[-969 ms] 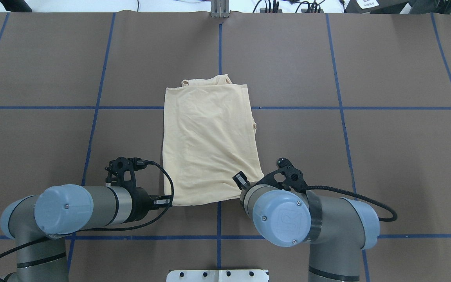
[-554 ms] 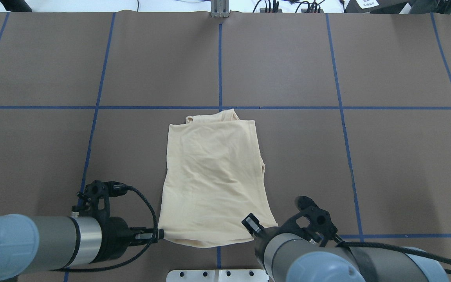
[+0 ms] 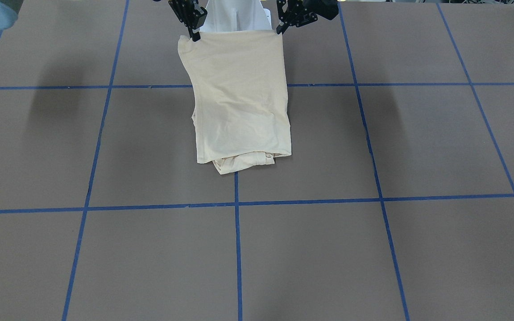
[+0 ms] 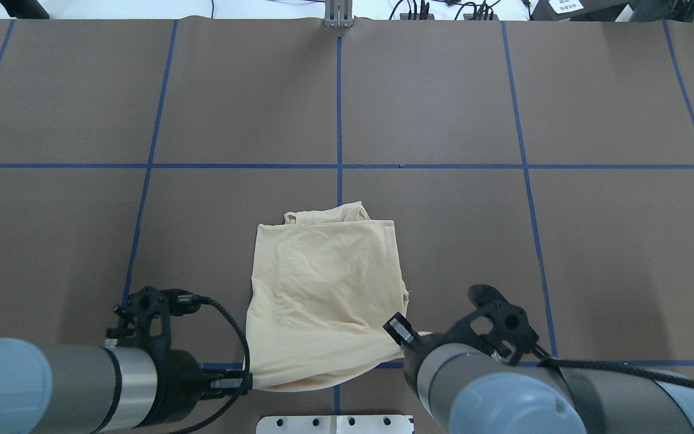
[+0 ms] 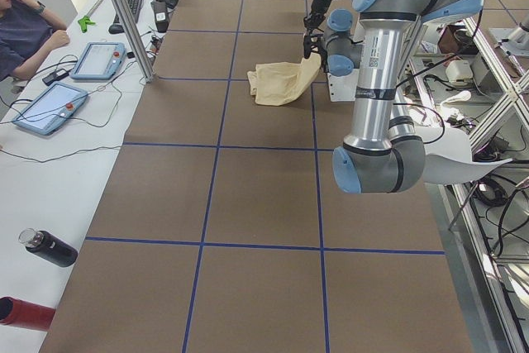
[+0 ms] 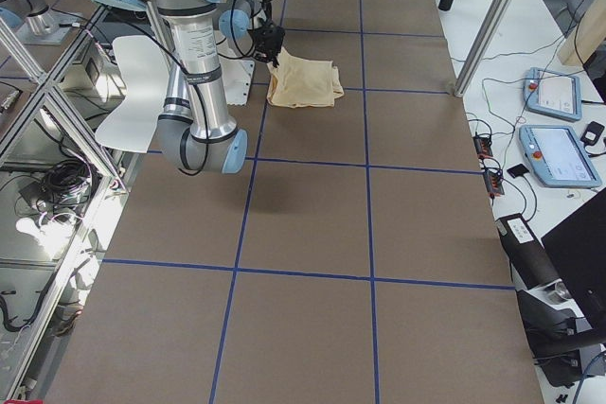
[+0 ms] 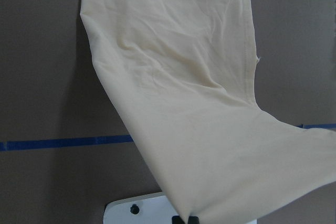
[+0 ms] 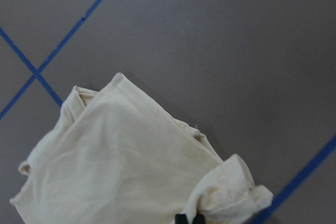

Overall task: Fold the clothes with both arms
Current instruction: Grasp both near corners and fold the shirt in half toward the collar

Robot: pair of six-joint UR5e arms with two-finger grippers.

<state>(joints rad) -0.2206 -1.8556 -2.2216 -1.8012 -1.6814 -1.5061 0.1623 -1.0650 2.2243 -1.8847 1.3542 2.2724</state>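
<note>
Working across the overhead view from my left, I have the left gripper (image 4: 243, 380) pinched shut on the near left corner of the cream-yellow shirt (image 4: 329, 289). Its wrist camera shows the cloth running straight up out of the fingertips, so I judge the hold to be sound. The shirt sits in the middle of the brown table (image 4: 503, 241), close to the robot's white base plate (image 4: 335, 424). It is folded into a long strip with its plain side up and no print showing. Its far end rests flat on the mat, with a bunched layer poking out beyond the far edge. Its near edge is lifted off the surface and hangs between the two grippers. The right gripper (image 3: 193, 36) is clamped on the other near corner, with a wad of cloth gathered at its tips in its wrist view. I hold both corners at about the same height and well apart so that this edge runs straight instead of sagging. The resting far end acts as an anchor. My reading is that this sets up carrying the near edge forward over the far end to halve the strip.
</note>
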